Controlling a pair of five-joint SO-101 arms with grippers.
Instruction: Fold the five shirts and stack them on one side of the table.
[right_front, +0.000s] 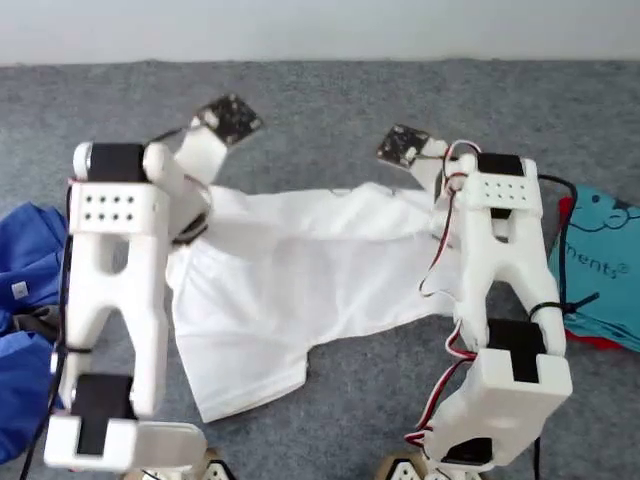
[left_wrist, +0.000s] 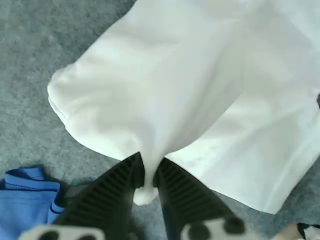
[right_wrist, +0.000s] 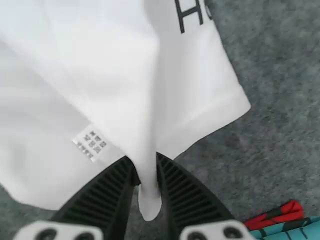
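A white shirt (right_front: 300, 270) lies spread and rumpled on the grey table between the two arms. My left gripper (left_wrist: 146, 172) is shut on a pinch of its cloth at the shirt's left side, and the shirt (left_wrist: 200, 80) hangs stretched away from the black ribbed fingers (left_wrist: 115, 190). My right gripper (right_wrist: 145, 175) is shut on a fold of the white shirt (right_wrist: 100, 75) at its right side, close to a small care label (right_wrist: 91, 142). In the high view the left arm (right_front: 115, 280) and the right arm (right_front: 500, 290) stand over the shirt's two ends.
A blue shirt (right_front: 25, 310) lies bunched at the left edge, its collar (left_wrist: 27, 197) near my left gripper. A teal shirt on a red one (right_front: 595, 265) rests at the right edge. Grey carpet-like table surface (right_front: 320, 110) stretches beyond the white shirt.
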